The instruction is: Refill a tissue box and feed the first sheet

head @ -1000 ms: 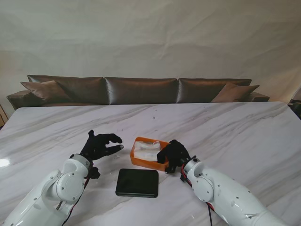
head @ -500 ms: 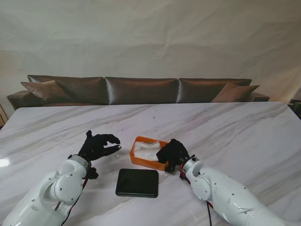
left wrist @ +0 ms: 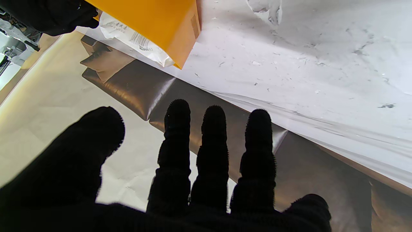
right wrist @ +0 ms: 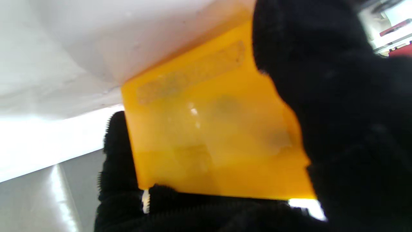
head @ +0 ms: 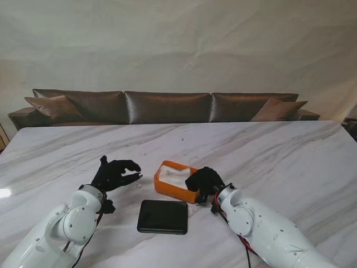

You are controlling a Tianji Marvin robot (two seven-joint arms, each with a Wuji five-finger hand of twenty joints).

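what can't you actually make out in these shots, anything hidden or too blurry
- Orange box: in the stand view the right hand covers its right end, so the grip there is hidden.
- Tissue pack: in the left wrist view only an edge shows past the box; its printing is too small to read.
- Right wrist view: close and blurred; the box's inside is unseen.
- Black lid: any slot is not visible in the stand view.
- Left hand: holds nothing visible.
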